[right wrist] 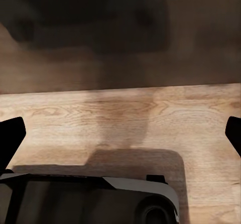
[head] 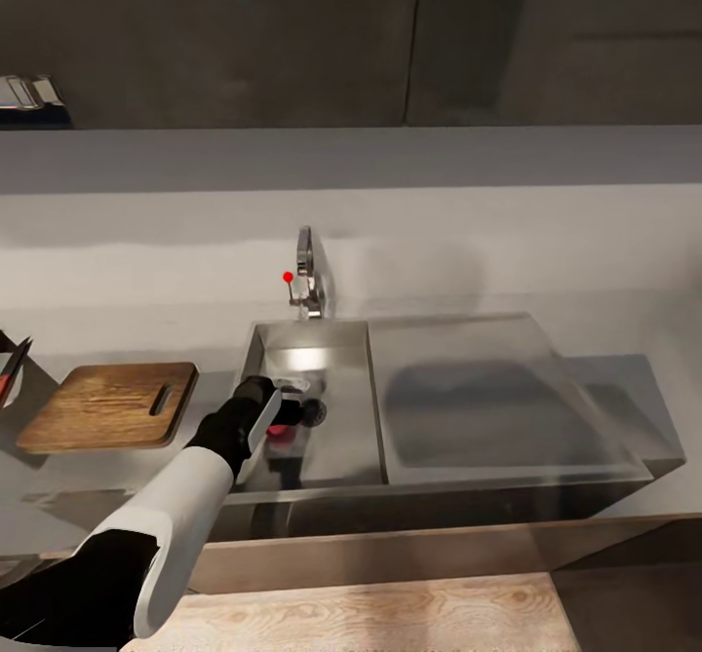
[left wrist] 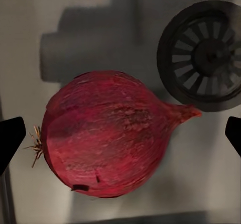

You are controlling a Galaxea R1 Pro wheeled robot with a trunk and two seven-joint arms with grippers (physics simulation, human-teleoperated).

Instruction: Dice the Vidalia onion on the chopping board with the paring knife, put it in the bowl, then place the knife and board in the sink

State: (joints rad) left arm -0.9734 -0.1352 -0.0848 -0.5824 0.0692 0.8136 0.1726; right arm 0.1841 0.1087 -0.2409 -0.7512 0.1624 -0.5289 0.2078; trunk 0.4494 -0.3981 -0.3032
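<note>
A dark red onion (left wrist: 105, 133) lies on the floor of the grey sink (head: 336, 345), next to the round dark drain (left wrist: 206, 56). My left gripper (left wrist: 120, 133) hangs over it, open, with one fingertip (left wrist: 10, 138) on each side and clear of the skin. In the head view the left arm reaches down into the basin, and a bit of red onion (head: 283, 431) shows beside the wrist. The brown chopping board (head: 107, 406) lies on the countertop (head: 107, 481) left of the sink. My right gripper (right wrist: 120, 133) is open and empty over wooden floor. The bowl is out of view.
The chrome tap (head: 307, 277) with its red dot stands behind the basin. A flat drainboard (head: 487, 399) spreads to the right. A dark pointed object with a red streak (head: 12, 364) is cut off at the left edge. My own base (right wrist: 90, 199) lies below the right gripper.
</note>
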